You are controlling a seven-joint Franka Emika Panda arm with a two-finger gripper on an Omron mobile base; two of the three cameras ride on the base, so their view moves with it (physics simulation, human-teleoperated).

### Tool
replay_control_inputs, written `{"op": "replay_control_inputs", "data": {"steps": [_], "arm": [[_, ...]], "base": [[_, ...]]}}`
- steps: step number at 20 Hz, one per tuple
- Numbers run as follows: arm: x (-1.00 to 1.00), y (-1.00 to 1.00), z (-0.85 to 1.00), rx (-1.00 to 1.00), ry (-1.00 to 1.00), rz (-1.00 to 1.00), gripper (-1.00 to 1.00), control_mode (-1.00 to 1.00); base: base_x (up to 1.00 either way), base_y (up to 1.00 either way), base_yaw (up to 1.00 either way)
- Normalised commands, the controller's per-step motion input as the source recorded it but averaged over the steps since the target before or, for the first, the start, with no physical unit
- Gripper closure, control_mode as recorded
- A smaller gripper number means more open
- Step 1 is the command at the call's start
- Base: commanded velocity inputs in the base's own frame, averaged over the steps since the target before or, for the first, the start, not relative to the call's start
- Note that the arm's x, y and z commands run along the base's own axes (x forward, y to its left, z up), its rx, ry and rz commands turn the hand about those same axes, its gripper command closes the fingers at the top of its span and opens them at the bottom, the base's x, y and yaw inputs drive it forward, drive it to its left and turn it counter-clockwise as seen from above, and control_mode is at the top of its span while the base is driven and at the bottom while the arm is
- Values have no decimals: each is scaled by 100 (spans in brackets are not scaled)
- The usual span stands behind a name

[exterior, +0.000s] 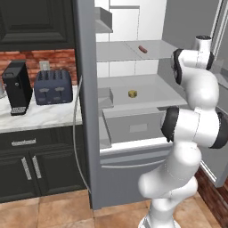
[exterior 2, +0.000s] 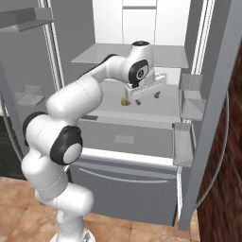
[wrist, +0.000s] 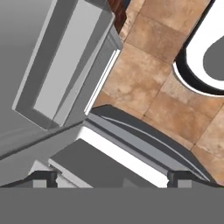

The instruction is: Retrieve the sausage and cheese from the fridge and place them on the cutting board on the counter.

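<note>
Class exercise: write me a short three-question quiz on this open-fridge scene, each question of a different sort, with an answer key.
1. True or false: the sausage lies on a higher shelf than the cheese.
2. The gripper is: A) open, holding nothing; B) shut on the cheese.
3. Fill in: on the counter, beside the toaster, stands a black ____.

Key: 1 true; 2 A; 3 coffee maker.
</note>
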Motion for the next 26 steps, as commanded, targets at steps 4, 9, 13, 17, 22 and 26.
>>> {"op": "replay_control_inputs", "data": {"steps": [4,9,13,17,22,26], "arm": [[-24,62,0,0,-1,7,-100,-100],[-16,53,0,-4,0,41,-100,-100],[-14,24,0,-4,4,72,-100,-100],[-16,24,0,-12,4,83,-100,-100],[-11,5,0,-12,4,81,-100,-100],[-18,24,0,-22,6,70,-100,-100]], "base": [[0,0,0],[0,0,0],[0,0,0],[0,0,0],[0,0,0],[0,0,0]]}}
